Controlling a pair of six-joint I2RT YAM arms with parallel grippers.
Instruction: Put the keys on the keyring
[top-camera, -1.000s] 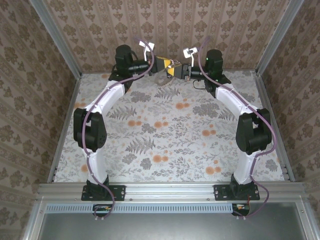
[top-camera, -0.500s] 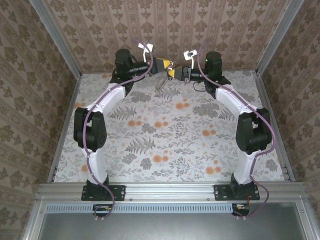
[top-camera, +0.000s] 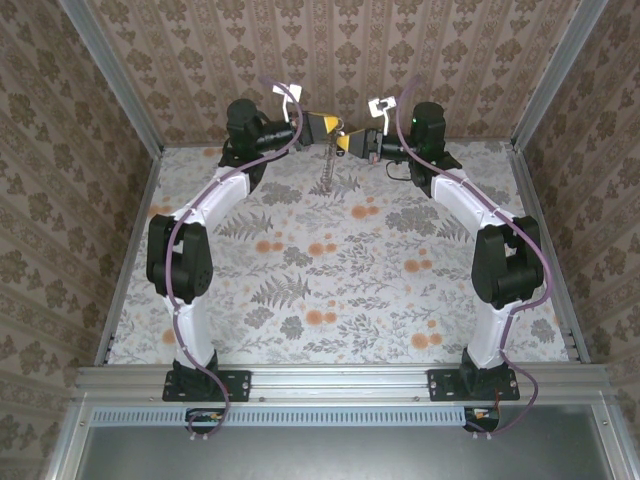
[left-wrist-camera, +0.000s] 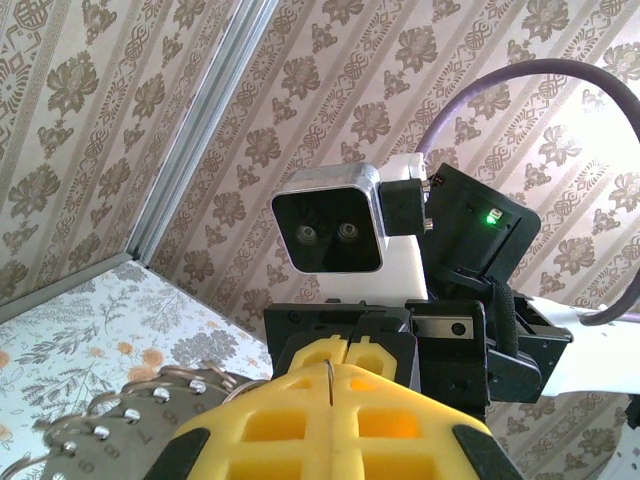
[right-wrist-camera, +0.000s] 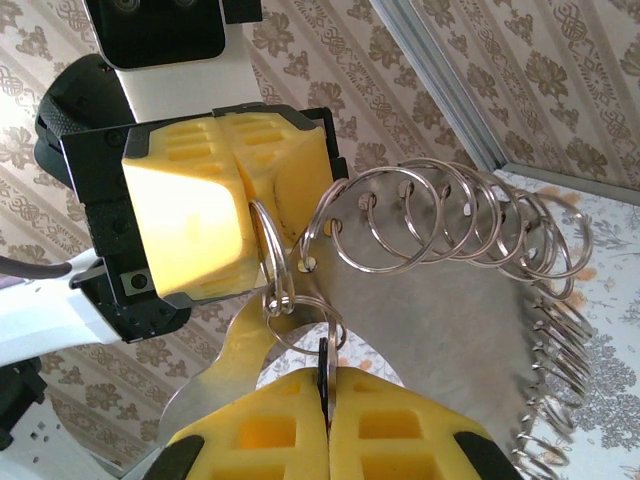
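My two grippers meet tip to tip high over the back of the table. The left gripper (top-camera: 331, 131) (left-wrist-camera: 332, 374) is shut on a thin silver ring of the keyring. The keyring (right-wrist-camera: 440, 330) (top-camera: 328, 172) is a tan-grey band with a wavy edge, strung with several wire rings. It hangs below the grippers and shows at the lower left of the left wrist view (left-wrist-camera: 110, 425). The right gripper (top-camera: 340, 141) (right-wrist-camera: 327, 378) is shut on the key (right-wrist-camera: 323, 358). I see the key's black head edge-on, with a small ring beside it linked to the ring the left fingers (right-wrist-camera: 200, 200) pinch.
The floral tabletop (top-camera: 330, 280) lies far below the grippers. Patterned walls (top-camera: 340, 60) stand close behind them, and metal frame posts (top-camera: 110, 70) rise at the back corners. The arm bases sit on the near rail (top-camera: 340, 385).
Both grippers have held their height and stayed shut. The keyring band has swung from lying slanted under them to hanging straight down, edge-on.
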